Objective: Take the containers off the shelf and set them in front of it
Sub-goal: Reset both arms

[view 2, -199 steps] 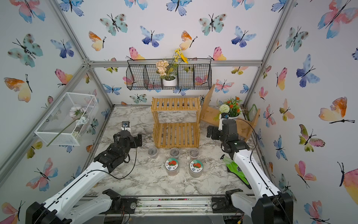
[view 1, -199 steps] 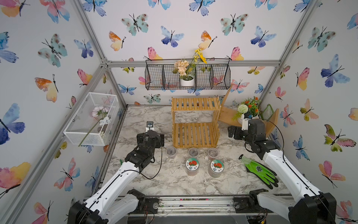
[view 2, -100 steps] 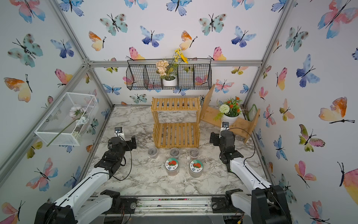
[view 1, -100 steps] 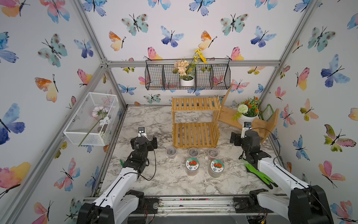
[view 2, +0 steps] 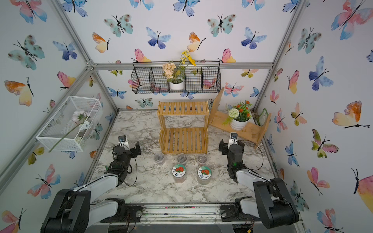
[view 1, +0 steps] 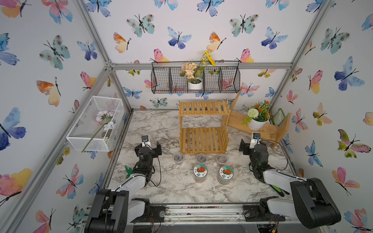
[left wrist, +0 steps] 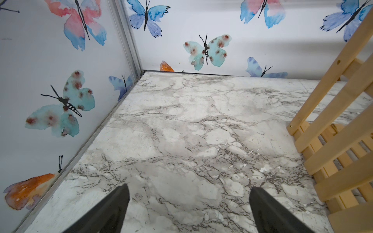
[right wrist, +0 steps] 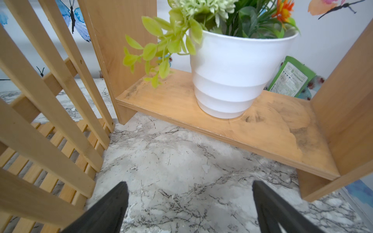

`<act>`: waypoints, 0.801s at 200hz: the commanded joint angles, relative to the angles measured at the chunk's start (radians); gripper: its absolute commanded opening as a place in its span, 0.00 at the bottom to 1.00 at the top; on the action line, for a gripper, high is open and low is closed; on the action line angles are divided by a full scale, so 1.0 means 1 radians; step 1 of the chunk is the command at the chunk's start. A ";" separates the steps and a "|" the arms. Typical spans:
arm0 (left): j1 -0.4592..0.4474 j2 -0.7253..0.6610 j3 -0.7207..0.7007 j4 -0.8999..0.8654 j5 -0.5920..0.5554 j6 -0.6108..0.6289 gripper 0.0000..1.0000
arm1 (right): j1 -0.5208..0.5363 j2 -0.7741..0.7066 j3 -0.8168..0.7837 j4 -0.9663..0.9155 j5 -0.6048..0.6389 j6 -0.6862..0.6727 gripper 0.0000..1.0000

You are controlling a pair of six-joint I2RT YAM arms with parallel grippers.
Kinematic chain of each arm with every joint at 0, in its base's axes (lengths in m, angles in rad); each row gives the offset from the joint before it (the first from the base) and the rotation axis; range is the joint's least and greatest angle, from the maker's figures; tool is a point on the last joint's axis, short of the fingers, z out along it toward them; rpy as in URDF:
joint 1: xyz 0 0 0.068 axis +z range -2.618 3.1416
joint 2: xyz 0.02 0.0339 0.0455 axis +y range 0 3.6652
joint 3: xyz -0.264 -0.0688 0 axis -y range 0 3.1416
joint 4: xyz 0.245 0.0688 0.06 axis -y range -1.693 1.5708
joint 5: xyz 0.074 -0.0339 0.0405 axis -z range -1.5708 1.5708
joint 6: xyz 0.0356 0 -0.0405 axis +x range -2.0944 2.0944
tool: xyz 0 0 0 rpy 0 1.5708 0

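Containers, three small clear lidded plastic cups (view 1: 201, 158) and two larger clear jars with white-teal picture lids (view 1: 200, 172), stand on the marble counter (view 1: 171, 187) between both hands, just in front of the light slatted wooden two-tier shelf (view 1: 203, 139). Left hand (view 1: 148, 148) and right hand (view 1: 251, 146) hover spread wide and empty, well apart from the containers, on either side of the shelf's front.

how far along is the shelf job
Done: nothing yet; the yellowish slatted wooden shelf is bare; three small clear lidded cups and two larger clear jars with red-picture lids stand before it on the marble tabletop. In hand: nothing, left gripper and right gripper open. Left: all of it.
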 commanded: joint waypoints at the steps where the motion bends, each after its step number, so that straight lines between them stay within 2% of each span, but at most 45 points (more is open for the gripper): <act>1: 0.021 0.041 -0.028 0.173 0.044 0.013 0.99 | -0.004 0.018 -0.014 0.178 0.042 -0.046 0.98; 40: 0.078 0.093 -0.047 0.241 0.088 -0.031 0.99 | -0.008 0.071 -0.011 0.247 0.070 -0.108 0.99; 87: 0.087 0.180 -0.052 0.314 0.081 -0.046 0.99 | -0.028 0.077 0.001 0.236 0.047 -0.098 0.99; 160: 0.087 0.178 -0.058 0.319 0.083 -0.047 0.99 | -0.038 0.046 -0.038 0.195 0.019 -0.068 0.99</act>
